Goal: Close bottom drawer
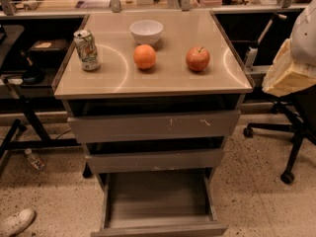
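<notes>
The bottom drawer (pixel 158 201) is the narrowest of three stacked grey-brown drawers. It stands pulled far out toward me, and its shallow tray is empty. Its plain front panel (pixel 160 229) lies at the lower edge of the view. My gripper (pixel 287 74) shows as a cream-coloured block under the white arm at the right edge. It hangs beside the cabinet top, well above and to the right of the bottom drawer, and touches nothing.
The cabinet top (pixel 113 80) holds a drink can (pixel 87 50), a white bowl (pixel 146 31), an orange (pixel 144 57) and a red apple (pixel 197 59). The top drawer (pixel 153 126) and middle drawer (pixel 155 159) are slightly out. An office chair base (pixel 286 147) stands at the right. A shoe (pixel 16 222) and a bottle (pixel 34 159) lie on the floor at the left.
</notes>
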Robot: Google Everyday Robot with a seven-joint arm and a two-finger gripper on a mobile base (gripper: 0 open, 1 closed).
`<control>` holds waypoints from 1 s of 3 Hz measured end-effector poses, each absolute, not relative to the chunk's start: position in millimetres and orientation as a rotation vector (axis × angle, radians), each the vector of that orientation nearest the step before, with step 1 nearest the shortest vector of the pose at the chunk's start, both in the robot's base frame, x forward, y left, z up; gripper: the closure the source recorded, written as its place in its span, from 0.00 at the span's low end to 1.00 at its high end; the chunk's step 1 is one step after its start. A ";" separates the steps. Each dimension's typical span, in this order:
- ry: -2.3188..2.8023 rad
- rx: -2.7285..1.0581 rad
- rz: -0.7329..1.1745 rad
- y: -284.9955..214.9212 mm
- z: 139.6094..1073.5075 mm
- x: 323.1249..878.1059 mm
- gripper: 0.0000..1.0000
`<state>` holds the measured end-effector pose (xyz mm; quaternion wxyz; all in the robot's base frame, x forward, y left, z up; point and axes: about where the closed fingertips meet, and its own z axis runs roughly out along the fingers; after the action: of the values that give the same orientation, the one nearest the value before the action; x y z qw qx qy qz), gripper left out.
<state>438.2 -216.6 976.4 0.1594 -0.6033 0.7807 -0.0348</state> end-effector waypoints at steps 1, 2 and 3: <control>2.227 -1.720 -0.110 -215.9 976.2 438.0 1.00; 2.276 -1.714 -0.080 -215.1 943.8 424.2 1.00; 2.310 -1.689 -0.066 -205.6 897.8 401.4 1.00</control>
<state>401.4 -205.6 897.8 0.1394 -0.5843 0.7991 -0.0227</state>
